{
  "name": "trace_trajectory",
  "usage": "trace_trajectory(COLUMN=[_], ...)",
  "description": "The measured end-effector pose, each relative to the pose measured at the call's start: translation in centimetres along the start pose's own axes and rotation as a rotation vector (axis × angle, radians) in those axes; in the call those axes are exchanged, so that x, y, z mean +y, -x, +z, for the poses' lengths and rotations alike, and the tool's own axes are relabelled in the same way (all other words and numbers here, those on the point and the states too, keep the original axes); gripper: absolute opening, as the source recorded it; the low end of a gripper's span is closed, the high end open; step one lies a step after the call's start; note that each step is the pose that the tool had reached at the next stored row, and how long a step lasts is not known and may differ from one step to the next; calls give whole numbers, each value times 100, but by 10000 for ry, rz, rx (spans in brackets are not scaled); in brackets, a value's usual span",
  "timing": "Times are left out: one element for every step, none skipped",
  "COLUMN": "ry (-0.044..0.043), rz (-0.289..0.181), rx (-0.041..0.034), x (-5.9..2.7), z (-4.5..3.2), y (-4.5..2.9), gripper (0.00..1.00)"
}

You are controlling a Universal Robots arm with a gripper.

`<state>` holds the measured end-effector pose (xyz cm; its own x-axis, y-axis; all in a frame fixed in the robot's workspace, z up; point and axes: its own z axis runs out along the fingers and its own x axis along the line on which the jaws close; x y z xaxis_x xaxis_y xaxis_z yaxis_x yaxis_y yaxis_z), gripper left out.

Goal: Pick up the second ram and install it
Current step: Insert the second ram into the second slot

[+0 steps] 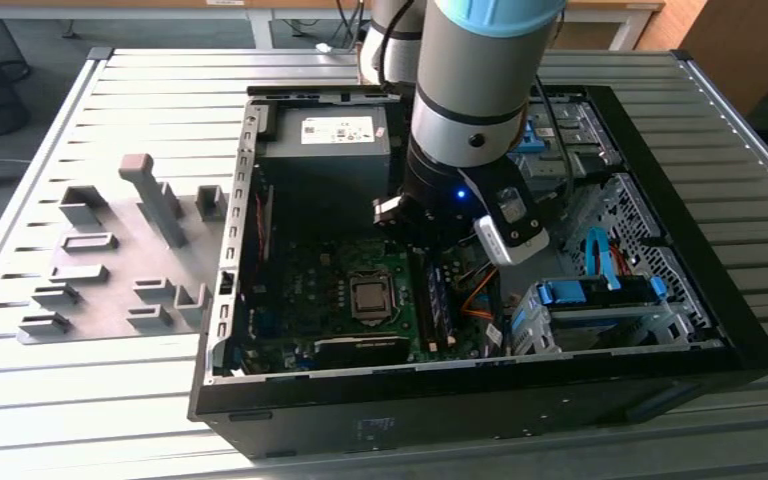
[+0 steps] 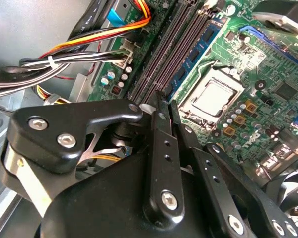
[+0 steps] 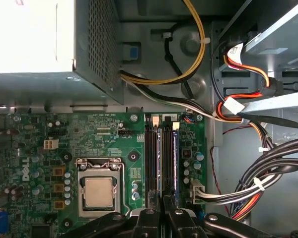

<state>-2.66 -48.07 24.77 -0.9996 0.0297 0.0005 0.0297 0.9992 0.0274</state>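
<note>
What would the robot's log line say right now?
gripper | low over memory slots | ram stick sitting in slot | grip: unclear

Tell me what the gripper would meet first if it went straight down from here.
Probably the memory slots on the motherboard: the gripper, jaws nearly together, sits right over them in both wrist views. Depth is unclear.

A white maker's mark is showing along the edge of the motherboard (image 3: 39, 148) in the first wrist view. A white sticker (image 1: 337, 129) is sitting on the power supply (image 1: 307, 158), its print too small to read.
</note>
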Motion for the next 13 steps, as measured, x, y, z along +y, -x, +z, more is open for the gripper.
trace_trajectory(ry=[1, 0, 0, 1, 6, 3, 0, 2, 2, 0, -2, 1, 0], rz=[0, 0, 0, 0, 0, 0, 0, 0, 17, 27, 33, 35, 36], rx=[0, 0, 0, 0, -2, 2, 5, 5, 6, 6, 6, 5, 5], x=[0, 0, 0, 0, 0, 0, -2, -4, -8, -11, -17, -19, -19], z=[1, 1, 2, 4, 13, 23, 34, 51, 87, 101, 109, 112, 112], y=[0, 0, 0, 0, 0, 0, 0, 0, 0, 0, 0, 0, 0], gripper=[14, 14, 14, 14, 14, 14, 14, 14, 14, 14, 14, 14, 14])
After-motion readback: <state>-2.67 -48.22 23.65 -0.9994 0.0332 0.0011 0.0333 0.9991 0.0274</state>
